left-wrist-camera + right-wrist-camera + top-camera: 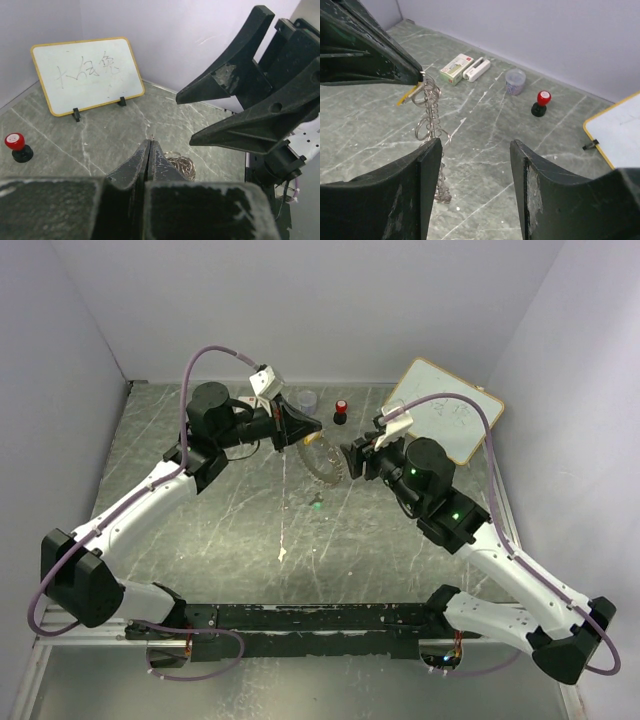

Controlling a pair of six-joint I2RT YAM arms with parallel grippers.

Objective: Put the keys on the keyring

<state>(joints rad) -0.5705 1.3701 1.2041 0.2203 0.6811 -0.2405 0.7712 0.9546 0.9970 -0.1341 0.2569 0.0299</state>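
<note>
The left end effector (312,427), fingers pressed together, clamps the top of the large thin silvery keyring fringed with small metal loops (427,129). The ring hangs at the centre of the overhead view, above the grey marbled tabletop (485,125). A tiny yellow-orange-headed key (408,96) sits at the ring just beside the grip. The right end effector (475,144) stands apart and empty, near the ring. A tiny bright green key (318,504) lies on the tabletop just below the ring in that view.
</note>
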